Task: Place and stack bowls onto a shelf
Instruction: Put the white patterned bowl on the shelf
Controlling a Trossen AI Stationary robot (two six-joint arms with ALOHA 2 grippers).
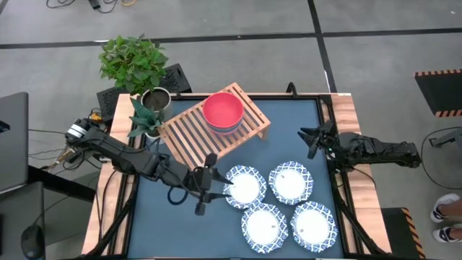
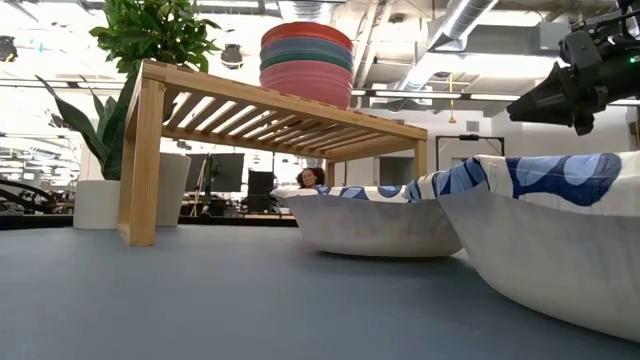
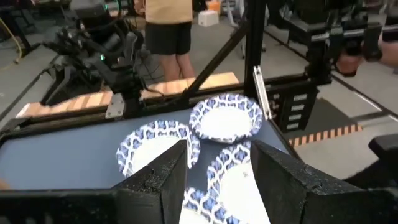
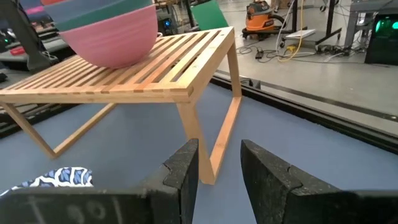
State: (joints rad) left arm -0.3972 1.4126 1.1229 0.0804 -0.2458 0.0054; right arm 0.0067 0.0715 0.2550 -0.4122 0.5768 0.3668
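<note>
White dish [image 1: 244, 185] rim below parted left gripper [image 1: 211, 189] fingers; right gripper [image 1: 312, 139] open.

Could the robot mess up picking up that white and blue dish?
Maybe. The left gripper is part open, well above the nearest white dish, whose edge is thin and sloped, so the fingers could slip off. The four white dishes sit very close together, so pushing one might bump its neighbour. The stack of bowls on the shelf is already tall, and one more on top might wobble.
</note>
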